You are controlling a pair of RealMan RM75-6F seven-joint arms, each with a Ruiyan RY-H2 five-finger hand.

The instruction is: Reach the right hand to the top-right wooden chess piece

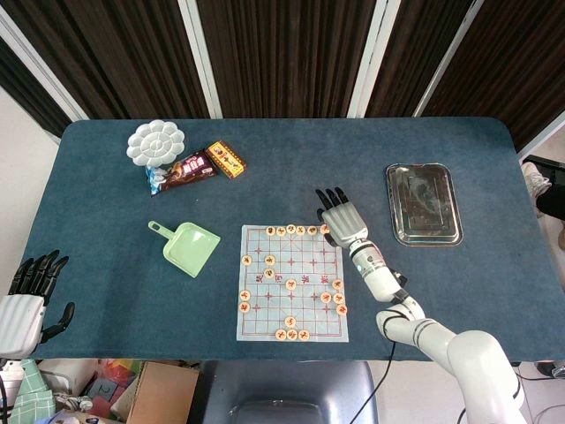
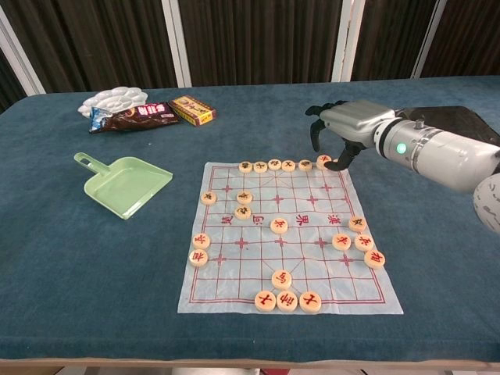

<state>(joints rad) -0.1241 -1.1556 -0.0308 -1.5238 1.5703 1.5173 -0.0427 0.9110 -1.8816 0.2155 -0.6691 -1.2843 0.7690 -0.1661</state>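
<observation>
Blue-clothed table before dark panelled wall.

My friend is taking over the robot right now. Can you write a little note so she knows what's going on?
Right hand: fingers curled down over the top-right chess piece near the board corner; a grip cannot be confirmed.
Left hand: open, above the table's front left corner, holding nothing.
Done: the piece has been carried left and set down.
Left: let go of that piece and draw the hand away, probably with a small move.
</observation>
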